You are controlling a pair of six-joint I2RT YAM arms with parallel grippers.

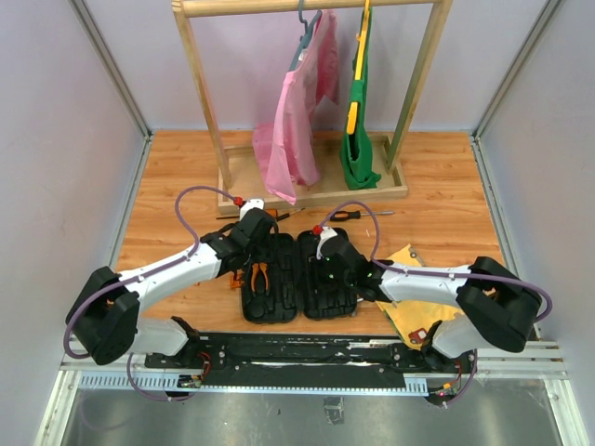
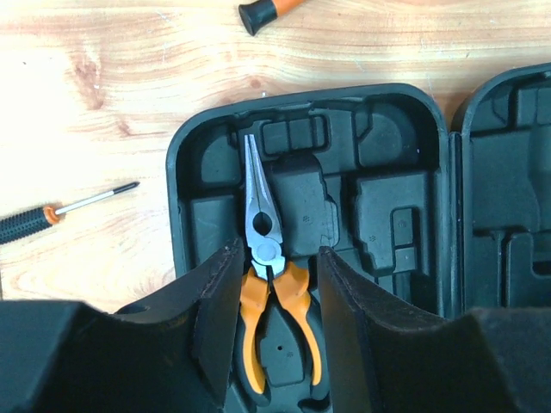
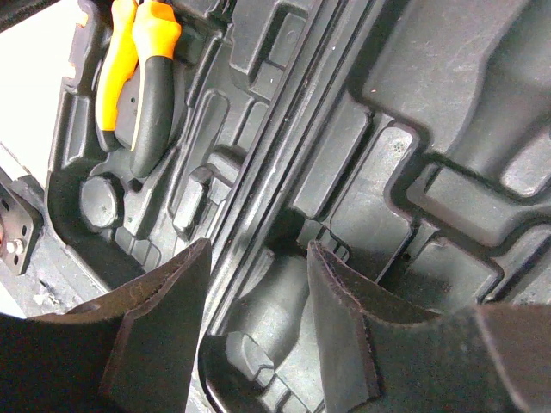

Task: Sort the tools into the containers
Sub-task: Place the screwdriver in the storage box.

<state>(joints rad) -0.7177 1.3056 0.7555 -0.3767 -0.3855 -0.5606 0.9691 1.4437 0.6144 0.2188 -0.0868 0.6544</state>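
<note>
A pale wooden table (image 1: 446, 186) is filling the floor of a booth closed in by plain grey walls (image 1: 56, 93). Far beyond both grippers a wooden rack (image 1: 200, 74) is standing at the back edge, with a pink garment (image 1: 302, 111) and a green bag (image 1: 358, 139) hanging from it. A yellow board (image 1: 406, 260) is lying under the right arm, behind its gripper.

The tool case (image 2: 176, 172) is lying open and flat directly beneath both grippers. It is black plastic with rounded corners, and its two hinged halves are showing moulded slots, most of them unfilled.

The left gripper (image 2: 280, 249) is hovering over the left half, its fingers (image 2: 215, 318) standing partly apart. The orange-handled pliers (image 2: 263, 228) are lying in their slot between them, with the steel nose pointing out past the fingertips. A gap is showing on the right side, so the fingers are not clamping the pliers.

Off to this gripper's left, a small screwdriver (image 2: 52, 215) with a black grip is resting on the bare wood. Ahead of it, past the case rim, an orange-and-black handle end (image 2: 263, 13) is poking into view.

The right gripper (image 3: 258, 248) is hanging low over the case near the hinge, fingers about half spread and holding nothing.
</note>
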